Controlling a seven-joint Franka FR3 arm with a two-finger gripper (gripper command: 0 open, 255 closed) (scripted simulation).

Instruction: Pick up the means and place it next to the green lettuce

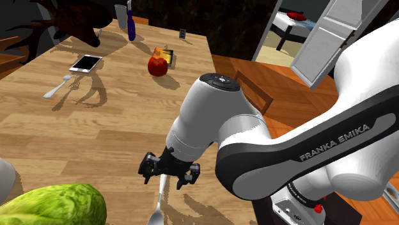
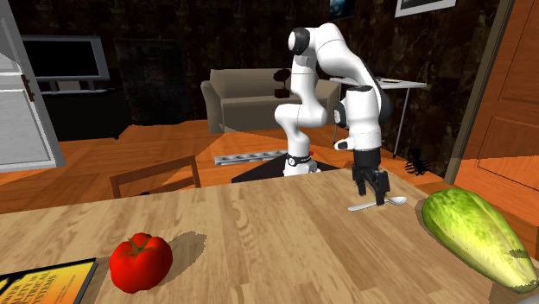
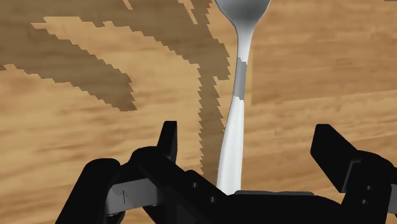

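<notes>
Silver spoon (image 3: 236, 95) on wooden table (image 1: 121, 131), black gripper (image 3: 247, 135) spread astride it, green lettuce (image 1: 51, 204) near, tomato (image 1: 157, 65) far.

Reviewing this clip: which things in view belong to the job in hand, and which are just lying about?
Belongs to the job:
- gripper, open, fingers either side of the handle without touching it
- spoon
- green lettuce

Just lying about:
- tomato
- smartphone
- silver utensil
- book
- blue bottle
</notes>
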